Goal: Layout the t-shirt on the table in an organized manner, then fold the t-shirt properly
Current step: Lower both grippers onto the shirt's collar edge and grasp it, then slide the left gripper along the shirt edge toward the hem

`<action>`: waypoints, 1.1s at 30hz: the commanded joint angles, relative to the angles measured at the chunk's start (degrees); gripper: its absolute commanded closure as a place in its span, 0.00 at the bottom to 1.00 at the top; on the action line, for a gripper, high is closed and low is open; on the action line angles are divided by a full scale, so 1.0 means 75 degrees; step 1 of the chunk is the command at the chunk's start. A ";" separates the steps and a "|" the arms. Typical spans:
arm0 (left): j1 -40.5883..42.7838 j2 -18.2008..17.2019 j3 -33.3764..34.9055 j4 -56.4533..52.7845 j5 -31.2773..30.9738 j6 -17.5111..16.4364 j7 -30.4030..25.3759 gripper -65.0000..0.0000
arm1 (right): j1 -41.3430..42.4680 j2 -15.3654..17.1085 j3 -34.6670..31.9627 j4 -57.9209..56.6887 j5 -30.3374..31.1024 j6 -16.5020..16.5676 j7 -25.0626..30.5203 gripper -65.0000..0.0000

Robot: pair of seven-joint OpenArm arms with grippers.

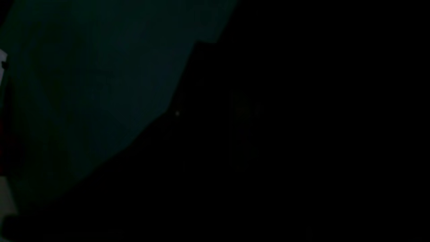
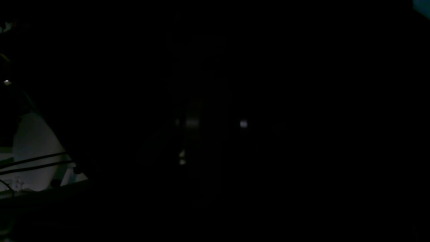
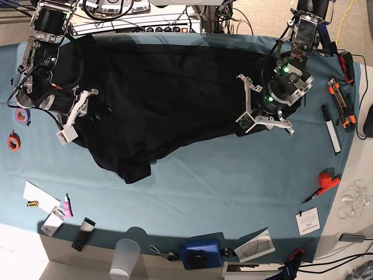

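Black t-shirt point(image 3: 157, 87) spread across far half of teal table point(image 3: 221, 186).

Seen only from base (2 wrist views near-black): left gripper point(image 3: 247, 99) slightly open at shirt's right edge; right gripper point(image 3: 78, 114) on left edge, grip unclear.

Tape rolls point(image 3: 17, 128) — plastic cup point(image 3: 125, 259) — marker point(image 3: 331, 129)

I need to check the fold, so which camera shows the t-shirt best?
The base view: the whole t-shirt lies spread and rumpled across the table. The left wrist view shows only a dark edge of it; the right wrist view is almost black.
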 commanded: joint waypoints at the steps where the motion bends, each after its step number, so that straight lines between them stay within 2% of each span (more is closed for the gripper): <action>1: -0.0099 -0.0026 -0.0035 -0.0029 0.0009 0.0029 -0.0143 0.76 | 0.0102 0.0128 0.0047 0.0102 0.0192 0.0010 0.0135 0.79; 4: -0.0102 -0.0026 -0.0038 -0.0405 0.0017 0.0041 -0.0140 0.77 | 0.0102 0.0131 0.0047 0.0102 0.0192 0.0010 0.0135 0.79; 7: -0.0102 -0.0026 -0.0038 -0.0443 0.0009 0.0370 -0.0137 0.97 | 0.0102 0.0131 0.0047 0.0102 0.0192 0.0010 0.0135 0.79; 8: -0.0119 -0.0026 -0.0038 -0.0414 0.0012 0.0560 -0.0131 1.00 | 0.0102 0.0131 0.0047 0.0102 0.0189 0.0010 0.0135 0.79; 11: -0.0163 -0.0026 -0.0038 -0.0256 0.0012 0.0839 -0.0055 1.00 | 0.0105 0.0131 0.0047 0.0102 0.0189 0.0010 0.0135 0.79; 14: -0.0163 -0.0026 -0.0038 0.0064 0.0009 0.0799 0.0099 1.00 | 0.0102 0.0131 0.0047 0.0102 0.0189 0.0010 0.0135 0.79; 18: -0.0163 -0.0026 -0.0038 0.0385 0.0012 0.0481 0.0210 1.00 | 0.0105 0.0128 0.0047 0.0102 0.0187 0.0010 0.0135 0.79; 21: -0.0163 -0.0032 -0.0038 0.0388 0.0032 0.0490 0.0204 1.00 | 0.0102 0.0128 0.0047 0.0102 0.0149 0.0010 0.0135 0.79; 28: -0.0420 -0.0111 -0.0058 0.0388 0.0519 0.0493 0.0210 1.00 | 0.0079 0.0128 0.0047 0.0099 -0.0624 0.0010 0.0135 0.79; 33: -0.0542 -0.0108 -0.0058 0.0388 0.0493 0.0490 0.0323 1.00 | 0.0082 0.0128 0.0047 0.0099 -0.0670 0.0010 0.0135 0.79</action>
